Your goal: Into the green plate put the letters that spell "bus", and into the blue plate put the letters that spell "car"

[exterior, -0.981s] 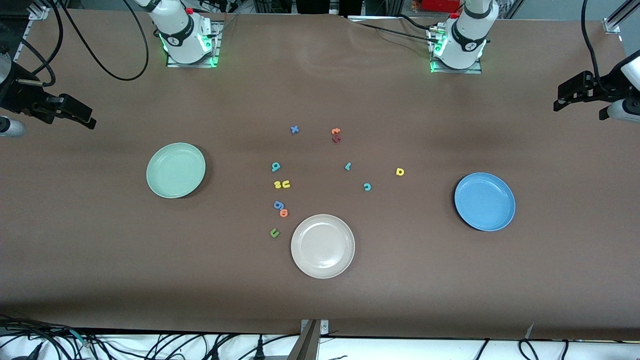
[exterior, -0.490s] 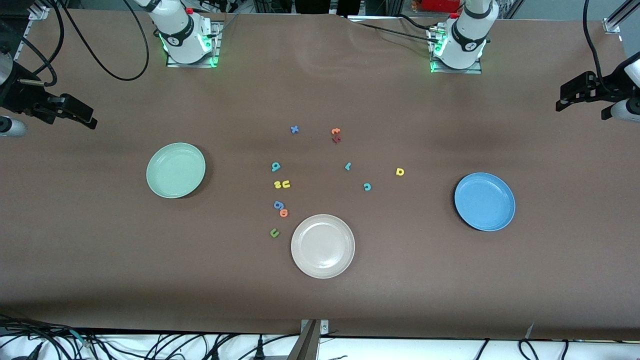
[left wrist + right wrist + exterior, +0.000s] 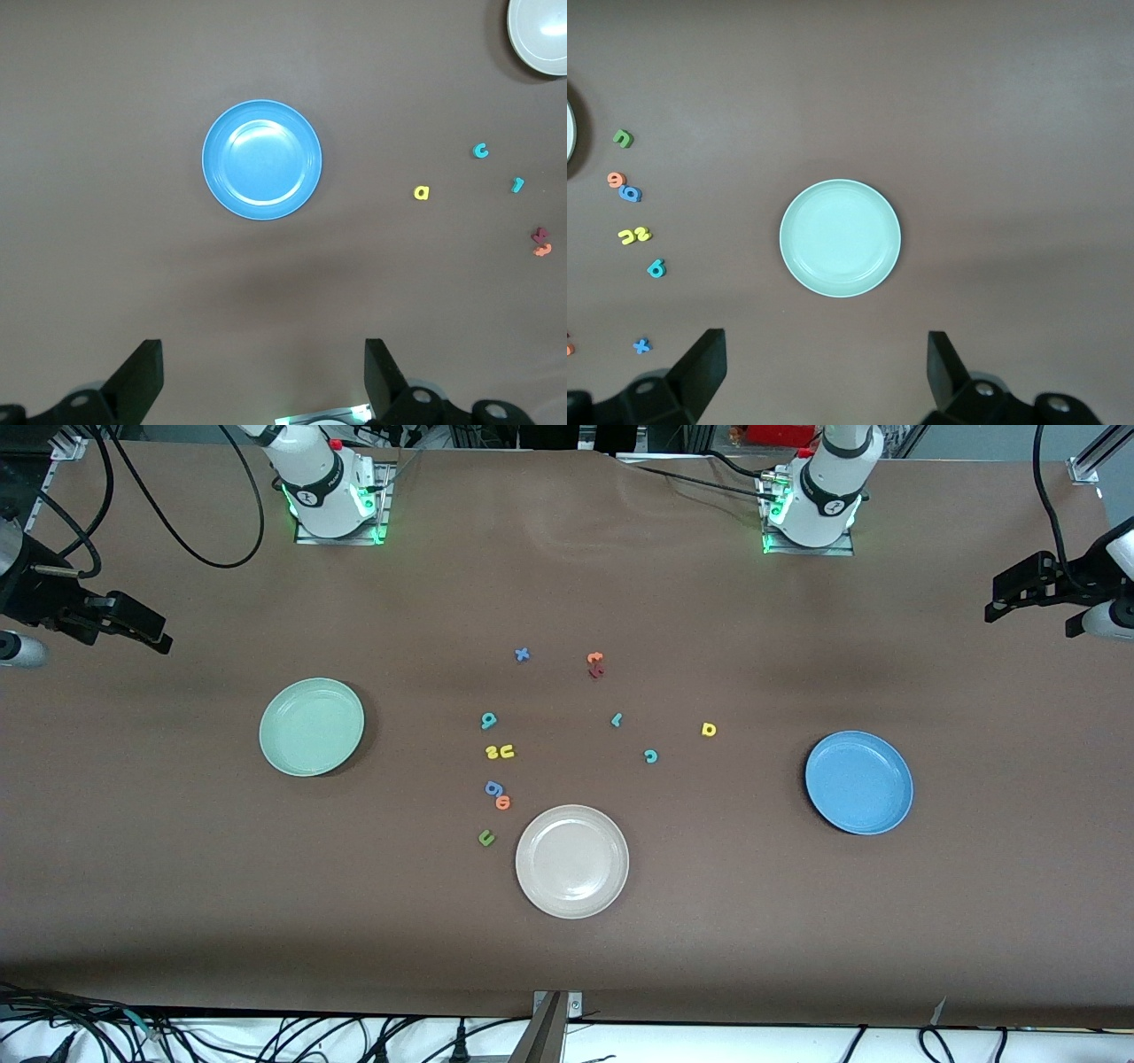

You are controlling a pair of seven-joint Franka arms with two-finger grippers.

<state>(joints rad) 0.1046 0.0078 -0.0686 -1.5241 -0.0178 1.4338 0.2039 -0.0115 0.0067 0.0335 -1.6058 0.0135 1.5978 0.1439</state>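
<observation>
Both my grippers are high over the ends of the table, and both stand with the jaws wide apart and nothing between them. My right gripper point(image 3: 824, 376) hangs over the table at the right arm's end, with the green plate point(image 3: 311, 726) under its camera. My left gripper point(image 3: 264, 381) hangs over the left arm's end, looking down on the blue plate point(image 3: 858, 782).

I take the beige plate point(image 3: 571, 860) as my landmark. All letters lie on the table farther from the front camera than this plate, and no letter is in a plate yet. The teal b point(image 3: 488, 720) and the yellow u and s point(image 3: 500, 752), which touch each other, lie toward the right arm's end of it, between it and the green plate. So I judge my right arm is the nearer one for "bus". The teal r point(image 3: 616, 719), teal c point(image 3: 650, 755) and yellow a point(image 3: 708, 729) lie toward the left arm's end, the a closest to the blue plate, so my left arm suits "car". The u and s pair has its long axis along the table's length.

Compared with one second ago, the letters and plates have not moved; neither of my grippers has moved either.
</observation>
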